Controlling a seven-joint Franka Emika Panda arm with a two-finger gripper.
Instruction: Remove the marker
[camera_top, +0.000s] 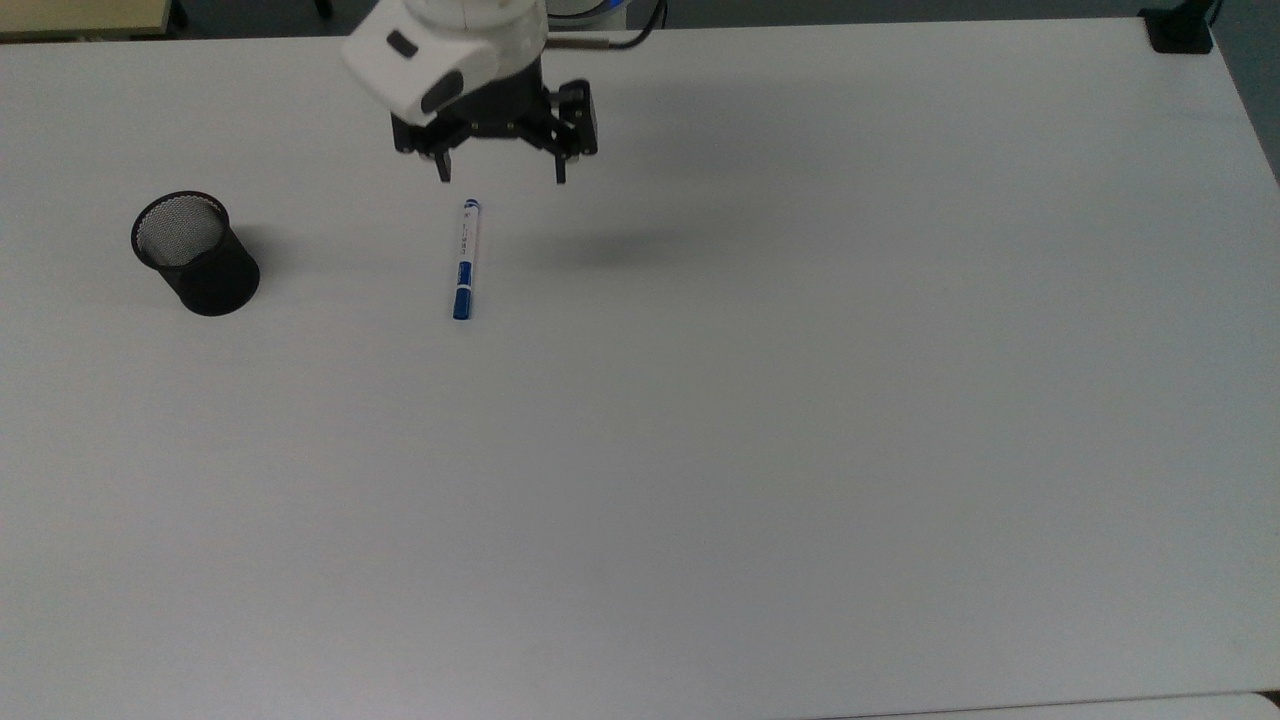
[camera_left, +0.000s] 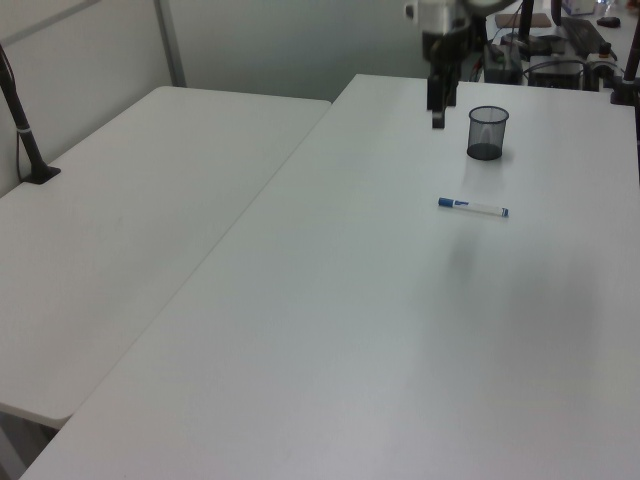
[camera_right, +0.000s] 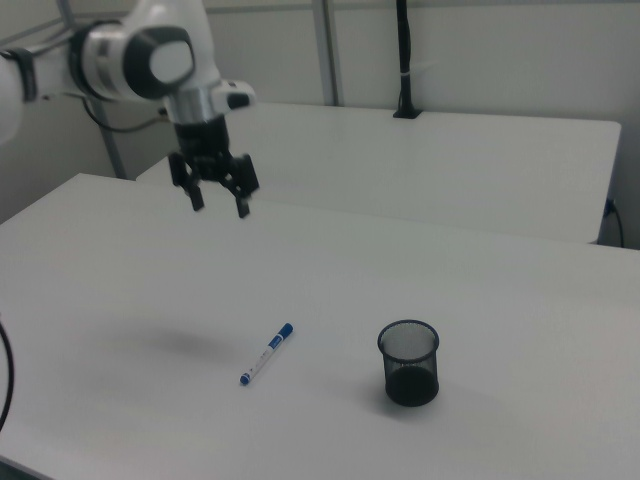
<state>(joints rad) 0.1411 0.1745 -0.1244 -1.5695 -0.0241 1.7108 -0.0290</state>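
Top view: the gripper (camera_top: 502, 178) sits at the upper centre-left of the frame, above the table (camera_top: 760, 420). Its two fingers (camera_top: 444, 170) are spread wide apart and hold nothing. The marker (camera_top: 465, 259) lies flat on the table just below the gripper in the frame, apart from it, with the blue cap toward the bottom of the frame and the small blue tip toward the top. Print runs along the white barrel, too small to read. The black mesh cup (camera_top: 194, 252) stands upright at the top view's left, well apart from the marker; its interior shows bare mesh, with no contents visible.

Left view: the gripper (camera_left: 437, 118) hangs at the upper centre-right, clear of the table surface. The mesh cup (camera_left: 487, 132) stands just to its right in the frame. The marker (camera_left: 472, 207) lies flat below the cup in the frame, blue cap toward the left view's left.

Right view: the gripper (camera_right: 218, 206) is at the upper left, fingers released and wide open, raised well above the table. The marker (camera_right: 266, 353) lies at lower centre, cap toward the upper right. The mesh cup (camera_right: 409, 362) stands to its right, near but not touching.
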